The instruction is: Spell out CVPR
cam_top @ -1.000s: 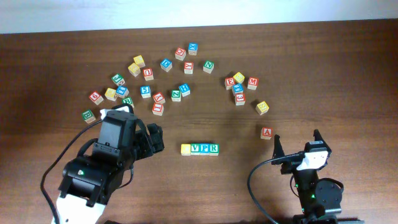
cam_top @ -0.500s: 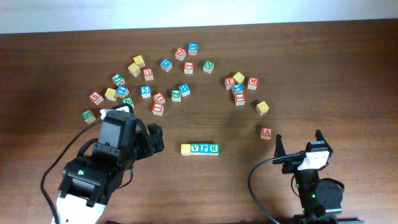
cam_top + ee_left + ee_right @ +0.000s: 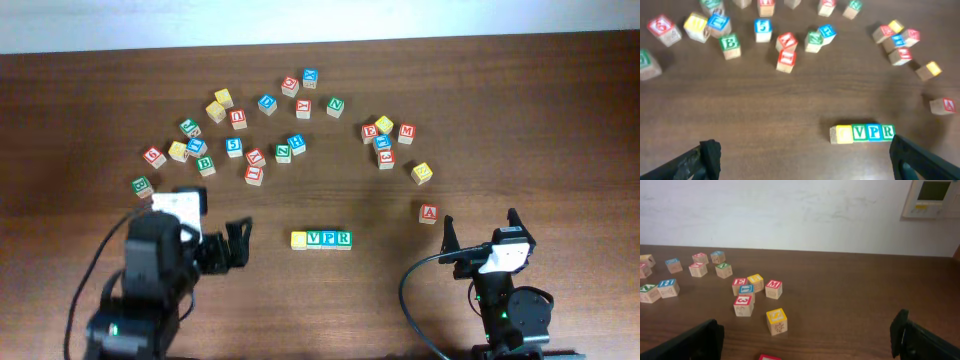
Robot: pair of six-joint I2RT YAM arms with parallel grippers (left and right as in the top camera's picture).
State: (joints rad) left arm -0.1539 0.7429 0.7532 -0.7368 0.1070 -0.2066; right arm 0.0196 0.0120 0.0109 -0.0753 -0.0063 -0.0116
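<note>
Overhead view. Entry: one row of four letter cubes, plus two claws.

**Task items.** Yellow cube (image 3: pixel 299 240), V cube (image 3: pixel 315 238), P cube (image 3: pixel 330 238) and R cube (image 3: pixel 344 238) lie touching in one straight line on the table (image 3: pixel 560 100). The row is near and to the right of the left claw (image 3: pixel 238 246), and well apart to the left of the right claw (image 3: pixel 478 222).

**Claws.** Both have their jaws spread wide and hold nothing.

**Hazards.**
- In the left wrist view the R cube (image 3: pixel 887 131) sits just ahead of one finger (image 3: pixel 905 152) of the left claw. A forward or sideways sweep at this height would pass well above the row.
- The yellow cube's letter is too faint to read, so the word may be misspelt if it is not a C.
- The A cube (image 3: pixel 429 213) lies just ahead-left of the right claw. A push from there could slide it toward the row.
- Loose cubes (image 3: pixel 255 157) lie scattered farther ahead of both claws, apart from the row.

**Containers.** None in view. Every cube rests directly on the table.
</note>
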